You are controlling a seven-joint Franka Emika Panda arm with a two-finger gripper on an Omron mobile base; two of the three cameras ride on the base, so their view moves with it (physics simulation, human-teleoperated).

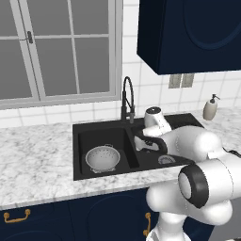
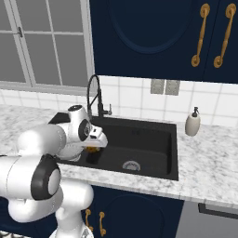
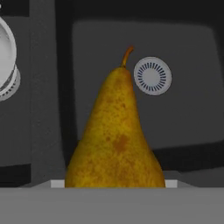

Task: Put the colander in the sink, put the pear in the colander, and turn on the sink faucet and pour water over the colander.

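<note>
A: Where's the speckled orange-yellow pear (image 3: 114, 140)?

B: I've got it pinched in the gripper (image 2: 94, 148) over the black sink (image 1: 103, 131); perforated silvery colander (image 1: 102, 157) at nine o'clock.

A: Handling?

B: Light, smooth, probably slippery; I'd grip its broad belly.

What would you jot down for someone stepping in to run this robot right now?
Gripper: closed on the pear, carrying it above the sink, near the divider between the two basins.
Colander: already sitting in the left basin, with nothing in it.
Sink faucet: no water visible running; spout sits over the middle of the sink.
Done: colander placed in the sink, pear picked up.
Left: move the pear over the colander and drop it in, then turn on the faucet and run water over the colander.
</note>
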